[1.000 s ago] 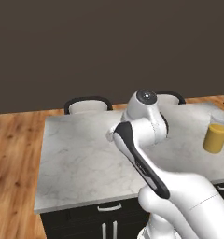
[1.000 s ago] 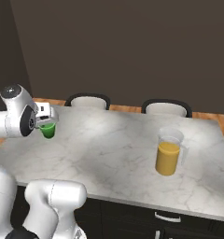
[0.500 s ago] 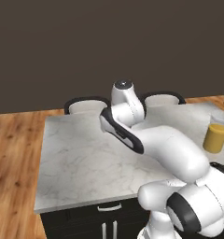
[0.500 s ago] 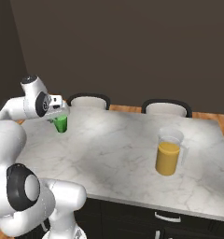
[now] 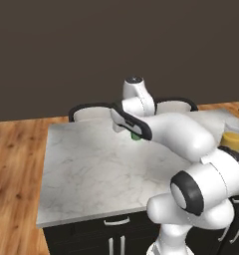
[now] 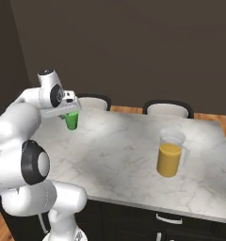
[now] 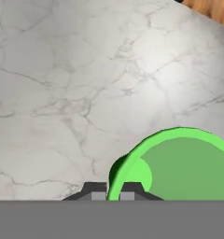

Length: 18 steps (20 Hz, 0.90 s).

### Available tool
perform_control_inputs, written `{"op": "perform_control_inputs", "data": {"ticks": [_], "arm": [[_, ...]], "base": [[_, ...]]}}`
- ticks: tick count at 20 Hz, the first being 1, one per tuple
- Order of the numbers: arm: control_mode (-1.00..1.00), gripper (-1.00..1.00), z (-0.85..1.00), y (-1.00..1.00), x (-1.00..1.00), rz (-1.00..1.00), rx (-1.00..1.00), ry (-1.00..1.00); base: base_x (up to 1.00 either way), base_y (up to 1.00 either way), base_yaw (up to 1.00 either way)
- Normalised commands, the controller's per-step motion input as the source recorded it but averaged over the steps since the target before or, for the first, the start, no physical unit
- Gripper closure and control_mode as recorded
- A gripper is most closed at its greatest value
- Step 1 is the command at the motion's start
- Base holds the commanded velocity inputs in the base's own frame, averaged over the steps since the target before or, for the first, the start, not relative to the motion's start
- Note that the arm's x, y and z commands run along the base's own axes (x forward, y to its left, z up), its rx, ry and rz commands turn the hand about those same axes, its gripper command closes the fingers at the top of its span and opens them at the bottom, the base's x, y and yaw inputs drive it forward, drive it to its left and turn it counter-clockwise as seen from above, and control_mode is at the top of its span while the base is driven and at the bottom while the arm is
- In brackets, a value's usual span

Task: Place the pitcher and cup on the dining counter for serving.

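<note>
Bright green tapered cup (image 6: 72,120), handleless, rim pinched between jaws.

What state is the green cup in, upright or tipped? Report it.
Upright. In the right base view the cup hangs mouth-up from the end effector, which is shut on its rim; the hand view shows its open mouth.

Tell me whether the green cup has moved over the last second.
Yes. The cup, pinched at its rim by the gripper, has travelled across the dining counter toward the chairs, away from the near left edge; the pitcher stayed put.
</note>
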Motion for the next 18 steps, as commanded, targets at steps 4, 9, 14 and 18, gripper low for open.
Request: {"op": "perform_control_inputs", "data": {"ticks": [4, 9, 14, 18], "arm": [[-1.0, 1.0, -0.68, -0.03, 0.13, 0.03, -0.03, 0.04], [-1.0, 1.0, -0.82, 0.0, 0.04, 0.02, -0.02, 0.06], [-1.0, 1.0, -0.71, 0.0, 0.04, 0.02, 0.0, 0.09], [-1.0, 1.0, -0.63, 0.0, 0.0, 0.01, 0.0, 0.09]], "base": [[0.0, 0.0, 0.0], [0.0, 0.0, 0.0], [0.0, 0.0, 0.0], [0.0, 0.0, 0.0]]}}
